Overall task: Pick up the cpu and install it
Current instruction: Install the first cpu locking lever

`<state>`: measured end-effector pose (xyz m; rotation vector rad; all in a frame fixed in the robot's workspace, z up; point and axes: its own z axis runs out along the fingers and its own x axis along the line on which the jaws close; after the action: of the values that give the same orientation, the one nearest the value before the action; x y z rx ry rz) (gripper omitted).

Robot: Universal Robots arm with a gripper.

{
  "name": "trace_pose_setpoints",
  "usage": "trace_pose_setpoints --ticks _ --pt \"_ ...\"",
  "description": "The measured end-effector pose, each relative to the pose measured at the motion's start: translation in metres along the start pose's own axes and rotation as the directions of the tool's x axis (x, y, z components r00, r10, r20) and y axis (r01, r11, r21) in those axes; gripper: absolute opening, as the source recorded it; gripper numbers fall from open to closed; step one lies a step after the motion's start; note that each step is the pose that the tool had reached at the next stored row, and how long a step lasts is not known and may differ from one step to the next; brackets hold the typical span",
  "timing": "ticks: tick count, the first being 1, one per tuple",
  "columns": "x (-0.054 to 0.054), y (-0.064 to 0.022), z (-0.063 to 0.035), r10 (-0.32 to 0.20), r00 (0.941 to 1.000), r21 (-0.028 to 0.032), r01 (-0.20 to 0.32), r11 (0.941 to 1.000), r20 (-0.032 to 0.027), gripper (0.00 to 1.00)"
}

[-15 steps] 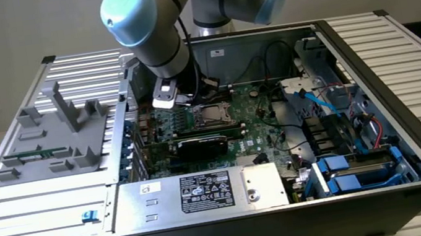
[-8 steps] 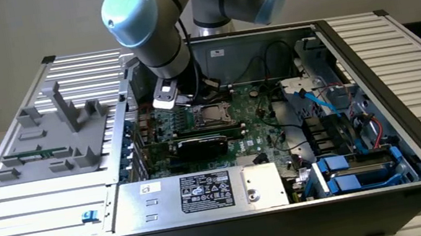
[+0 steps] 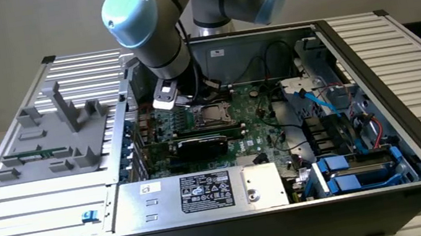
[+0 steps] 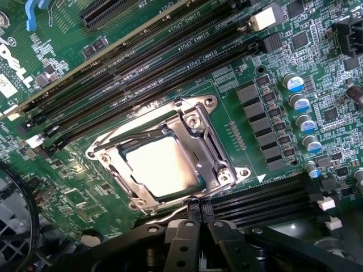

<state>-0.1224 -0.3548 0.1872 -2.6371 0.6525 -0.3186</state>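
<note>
- An open computer case (image 3: 277, 230) lies on its side on a slatted metal table (image 3: 32, 213), with the robot arm (image 3: 152, 33) reaching down into it over the green motherboard (image 4: 68, 39).
- The landmark here is the silver socket frame (image 4: 195, 124) near the middle of the board.
- The cpu (image 4: 161, 167), a flat square chip with a pale shiny top, lies inside the socket frame, level with the board and square to the frame's sides. It looks seated, though whether the frame is latched down cannot be told.
- The gripper (image 4: 198, 205) has its two black fingers pressed together with nothing between them. Their tips sit at the outer edge of the socket frame, touching it or just above it.
- Key relation: the cpu lies just past the fingertips, further inside the frame, towards the long black memory slots (image 4: 142, 62) on the frame's far side. Being square, it has no long axis.
- A second bank of memory slots (image 4: 266, 198) lies just beside the fingertips, outside the frame.
- A black expansion card (image 3: 202, 146) stands near the frame.
</note>
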Motion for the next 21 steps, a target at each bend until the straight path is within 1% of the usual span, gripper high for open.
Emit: trace_pose_setpoints --ticks 4,8,12,13,15,17,19,21 --pt "0.000 0.0004 0.0006 0.010 0.9999 -0.0026 -0.010 1.0000 -0.0054 0.11" --pt "0.000 0.0005 0.0009 0.017 0.9998 -0.0041 -0.017 0.9998 -0.0095 0.11" --pt "-0.001 0.0006 0.0009 0.024 0.9996 -0.0052 -0.024 0.9997 -0.0116 0.11" --pt "-0.001 0.0007 0.0006 0.026 0.9996 -0.0064 -0.026 0.9996 -0.0099 0.11" --pt "-0.002 0.0010 -0.0008 0.030 0.9995 -0.0066 -0.030 0.9995 -0.0003 0.11" --pt "-0.004 0.0014 -0.0028 0.035 0.9994 -0.0051 -0.035 0.9994 0.0075 0.11" --pt "-0.007 0.0022 -0.0055 0.037 0.9992 -0.0024 -0.037 0.9993 0.0122 0.11" --pt "-0.011 0.0027 -0.0097 0.038 0.9992 -0.0022 -0.038 0.9993 0.0131 0.11"
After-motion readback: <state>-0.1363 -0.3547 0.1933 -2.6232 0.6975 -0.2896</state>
